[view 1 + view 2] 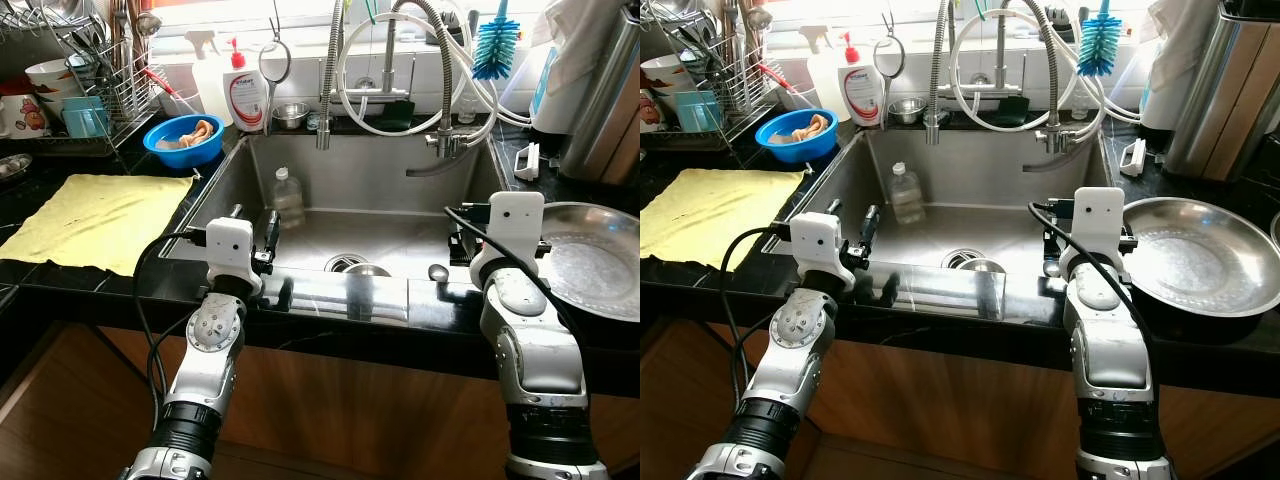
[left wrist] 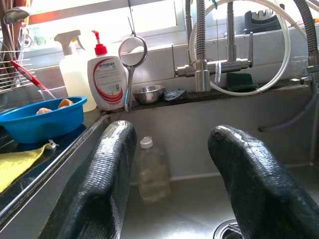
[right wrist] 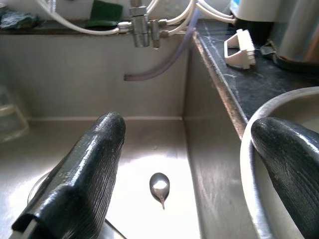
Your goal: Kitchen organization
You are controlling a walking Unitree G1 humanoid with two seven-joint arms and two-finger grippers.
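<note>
Though red-labelled, the soap bottle [image 2: 108,77] reads illegibly.

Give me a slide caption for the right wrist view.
Open right gripper above the stainless steel sink, small metal spoon lying below, round steel pan alongside.

Bright daylight from the window [image 1: 300,12] behind the sink [image 1: 340,180], overexposed there. Glare on the sink's front rim and steel pan [image 1: 600,260]. Dim below counter. Close black fingers [image 2: 104,184] soft-focused.

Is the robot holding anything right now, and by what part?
Nothing. Both end effectors, left and right, are open above the sink.
</note>
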